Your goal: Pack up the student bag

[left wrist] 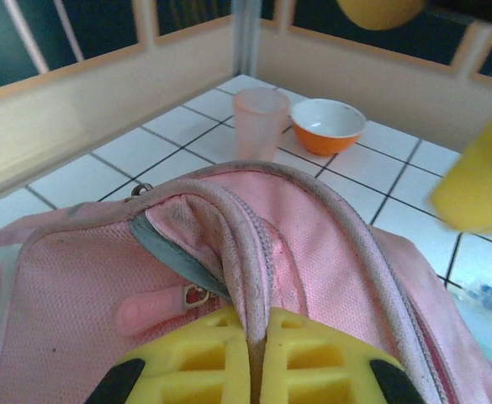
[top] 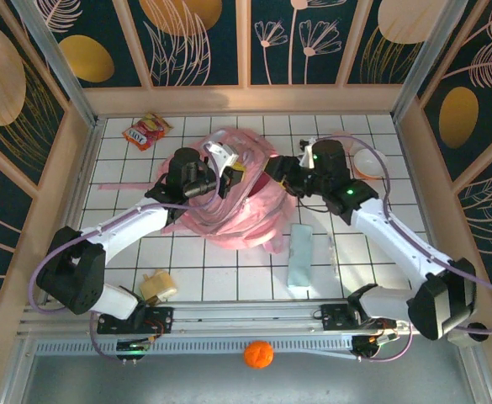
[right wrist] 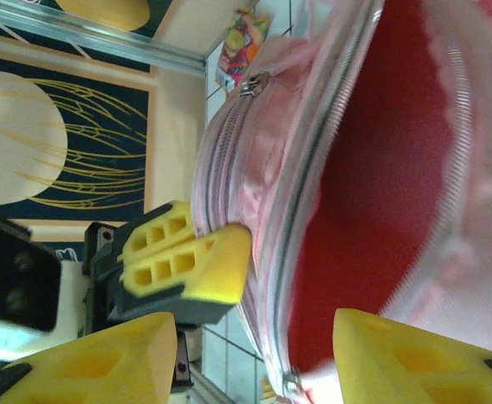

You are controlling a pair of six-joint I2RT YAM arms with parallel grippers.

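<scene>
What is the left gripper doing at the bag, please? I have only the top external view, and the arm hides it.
Observer: In the left wrist view, the left gripper is shut on the zip-edged rim of the student bag.
Operator: Thank you. Is the bag's mouth open?
Observer: Yes. The right wrist view looks straight into it and shows a red lining.
Operator: And how does the right gripper stand?
Observer: The right gripper is at the opening with its jaws apart, not closed on anything.
</scene>
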